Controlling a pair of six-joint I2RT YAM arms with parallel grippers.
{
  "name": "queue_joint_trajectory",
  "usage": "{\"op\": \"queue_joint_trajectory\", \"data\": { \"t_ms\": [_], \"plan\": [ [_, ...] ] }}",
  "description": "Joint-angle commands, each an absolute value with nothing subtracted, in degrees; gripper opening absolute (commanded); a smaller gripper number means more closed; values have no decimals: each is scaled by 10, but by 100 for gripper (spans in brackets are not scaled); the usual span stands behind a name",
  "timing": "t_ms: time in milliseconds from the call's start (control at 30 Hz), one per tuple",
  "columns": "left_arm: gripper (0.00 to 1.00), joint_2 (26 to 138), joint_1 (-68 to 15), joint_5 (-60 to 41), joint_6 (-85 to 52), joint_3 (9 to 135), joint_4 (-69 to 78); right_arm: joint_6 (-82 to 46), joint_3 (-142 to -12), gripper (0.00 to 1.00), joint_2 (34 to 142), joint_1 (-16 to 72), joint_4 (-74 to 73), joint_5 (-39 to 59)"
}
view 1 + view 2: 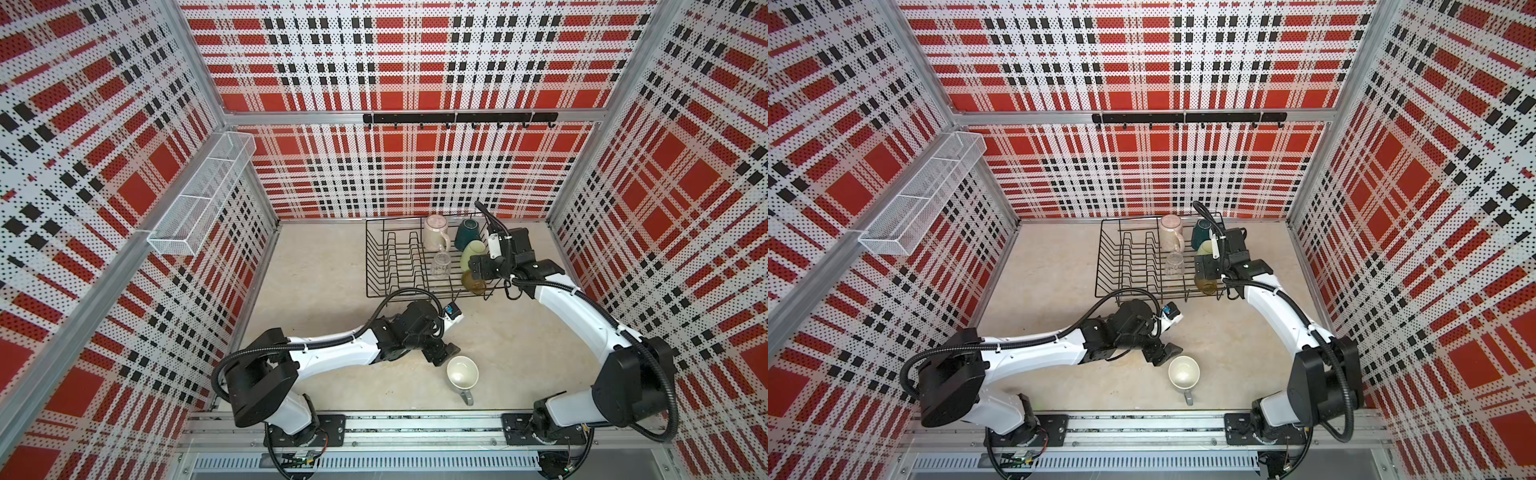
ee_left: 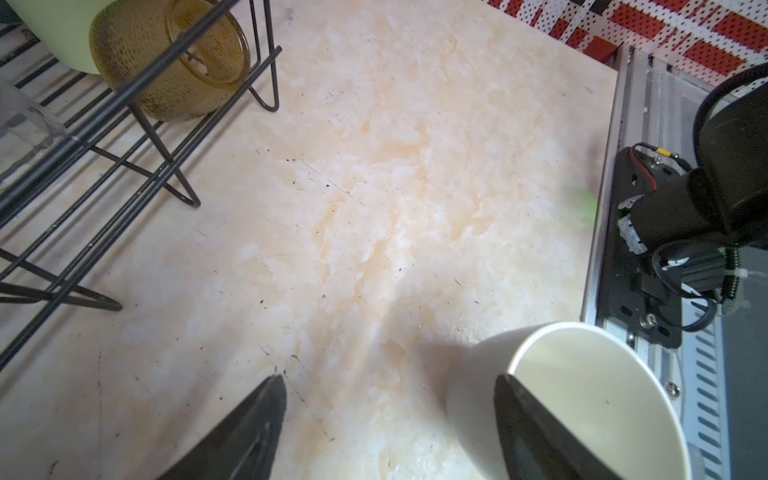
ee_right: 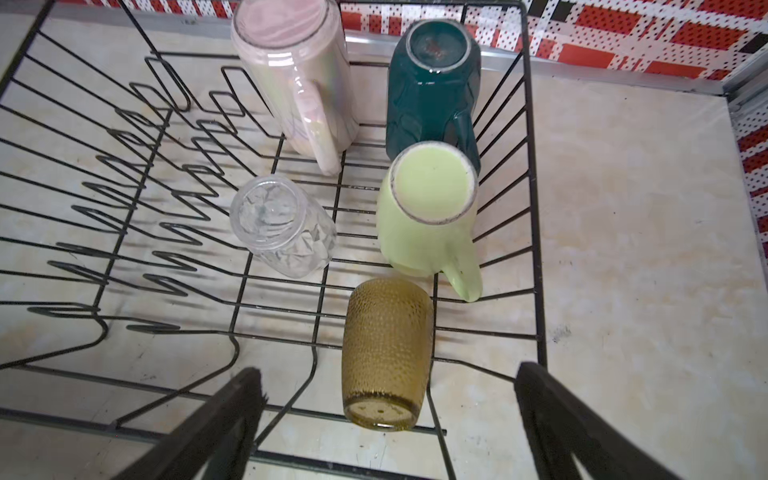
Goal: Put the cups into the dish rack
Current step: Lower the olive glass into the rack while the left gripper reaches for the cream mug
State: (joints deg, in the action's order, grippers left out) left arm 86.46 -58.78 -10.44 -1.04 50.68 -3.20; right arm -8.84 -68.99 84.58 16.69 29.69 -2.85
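The black wire dish rack stands at the back of the table. Upside down inside it are a pale pink mug, a dark teal mug, a light green mug, a clear glass and an amber tumbler. My right gripper hangs open above the tumbler, touching nothing. A cream mug stands upright on the table near the front. My left gripper is open beside it, one finger over its rim.
A long white mesh basket hangs on the left wall. A black hook rail runs along the back wall. The arms' aluminium base rail borders the table's front edge. The plaid walls stand close on three sides.
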Motion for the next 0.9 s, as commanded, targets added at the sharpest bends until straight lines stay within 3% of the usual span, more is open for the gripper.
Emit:
{"op": "queue_joint_trajectory", "data": {
  "t_ms": [0,767,867],
  "plan": [
    [82,829,-579,-122,-3,504,-29,-73,-724,96,885,164,379,-19],
    [81,720,-480,-147,-10,433,11,-55,-816,85,1046,164,510,4],
    [81,720,-477,-149,-10,431,14,-55,-824,79,1056,164,513,-8]
  ]
}}
